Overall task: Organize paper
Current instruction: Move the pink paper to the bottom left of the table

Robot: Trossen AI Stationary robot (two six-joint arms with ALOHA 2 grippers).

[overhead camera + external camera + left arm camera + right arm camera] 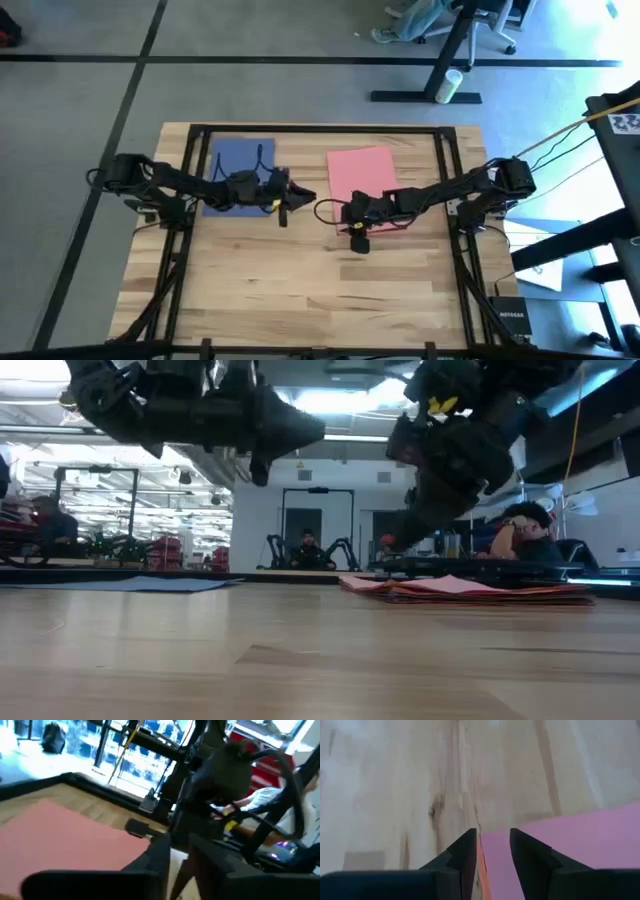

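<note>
A blue sheet of paper (238,160) lies flat at the table's far left. A pink sheet (360,172) tops a low stack (470,589) at the far right, with an orange edge (481,865) showing beneath it. My left gripper (305,196) hangs well above the wood between the two, level and pointing at the right arm, its fingers (155,862) a narrow gap apart and holding nothing. My right gripper (494,840) points down over the pink sheet's near left corner (492,842), open. Its fingers stand on either side of that corner, and the low view shows them above the stack.
Black frame rails (320,128) run along the far edge and both sides of the table. Bare wood (300,290) fills the near half. A dark box (510,320) sits off the near right corner. People (520,535) sit in the room beyond.
</note>
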